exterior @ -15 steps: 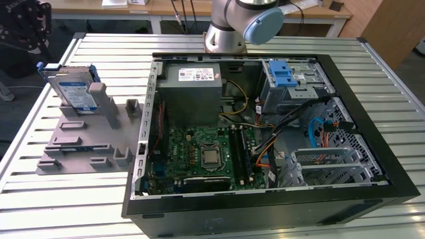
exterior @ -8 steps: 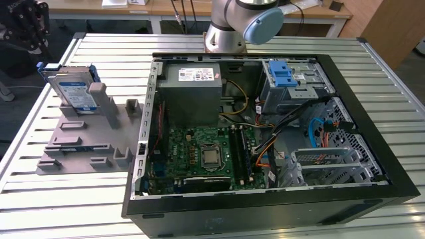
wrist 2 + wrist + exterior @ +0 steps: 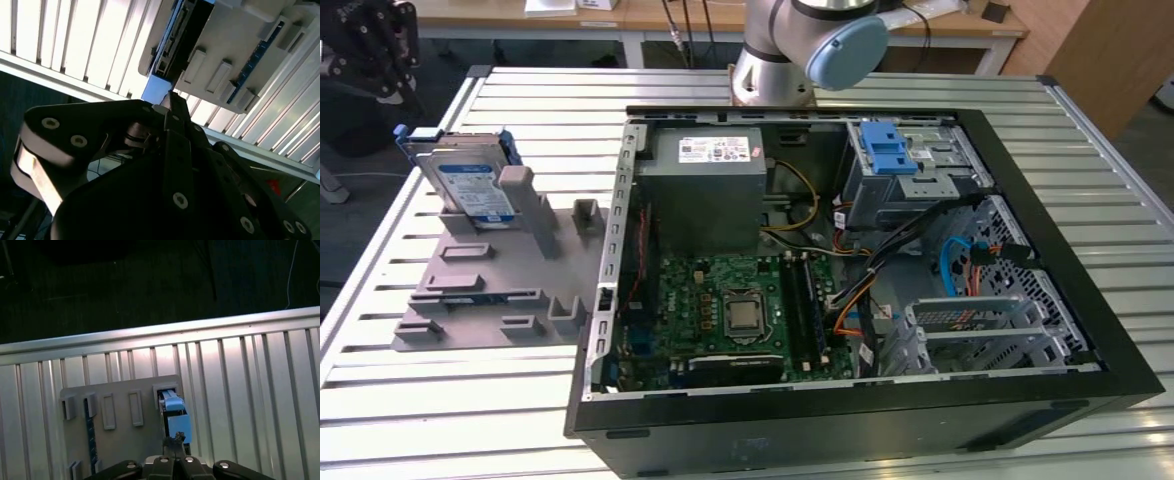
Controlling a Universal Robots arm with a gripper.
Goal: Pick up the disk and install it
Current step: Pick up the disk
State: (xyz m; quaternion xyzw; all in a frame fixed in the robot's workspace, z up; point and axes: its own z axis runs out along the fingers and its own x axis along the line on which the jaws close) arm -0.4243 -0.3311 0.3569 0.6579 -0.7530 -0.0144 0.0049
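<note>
Gripper [image 3: 376,62] above the disk [image 3: 467,182], which I see still standing in its holder.

In the exterior view the disk stands on edge in the far end of a grey holder [image 3: 494,290] on the table [image 3: 454,420], at the exterior view's left of the open computer case [image 3: 854,432]. The gripper hangs just above and beyond it, not touching. In the first wrist view I see the fingertips [image 3: 175,441] pressed together with nothing between them, close to the disk's blue carrier edge [image 3: 175,417]. The second wrist view shows the same blue edge [image 3: 156,91] just past the tips.
</note>
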